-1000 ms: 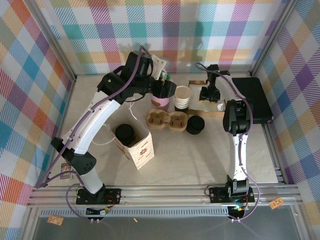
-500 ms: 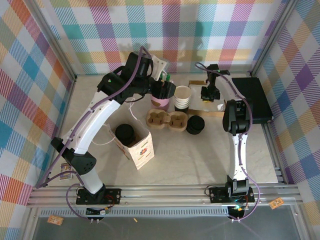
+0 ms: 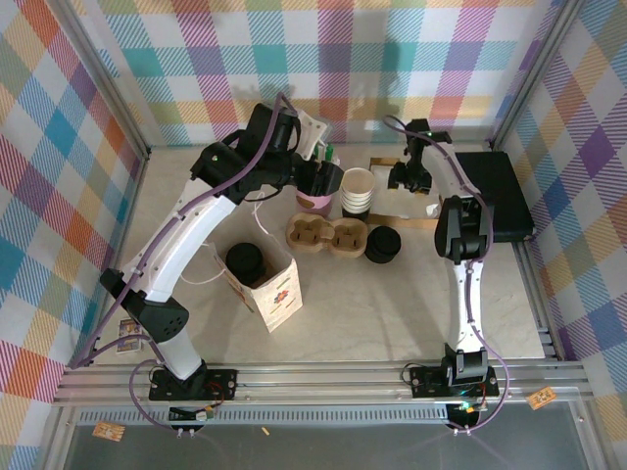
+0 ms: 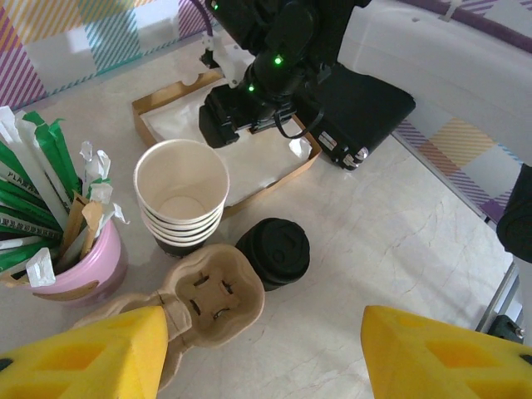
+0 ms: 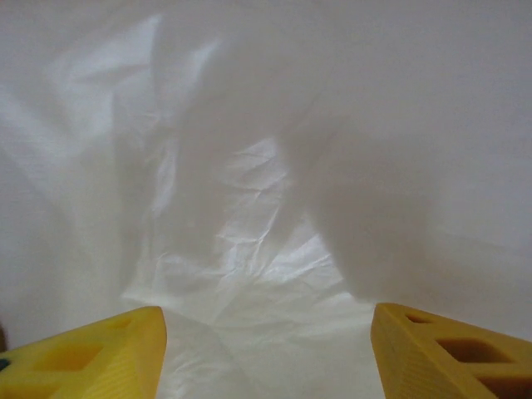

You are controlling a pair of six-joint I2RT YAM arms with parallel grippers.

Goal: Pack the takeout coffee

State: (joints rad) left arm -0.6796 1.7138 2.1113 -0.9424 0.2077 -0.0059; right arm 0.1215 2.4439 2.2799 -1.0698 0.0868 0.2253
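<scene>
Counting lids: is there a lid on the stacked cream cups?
No, the cup stack is open on top, its bare inside showing.

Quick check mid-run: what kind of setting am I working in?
Probably a mock coffee-shop counter inside a robot test cell: stacked paper cups, a cardboard cup carrier and a pink pot of straws, walled by plaid panels.

Nothing is reading legibly: lettering on green straw wrappers (image 4: 29, 179), left of left gripper (image 4: 264, 353), blurring; paper bag (image 3: 279, 294) logo too small.
</scene>
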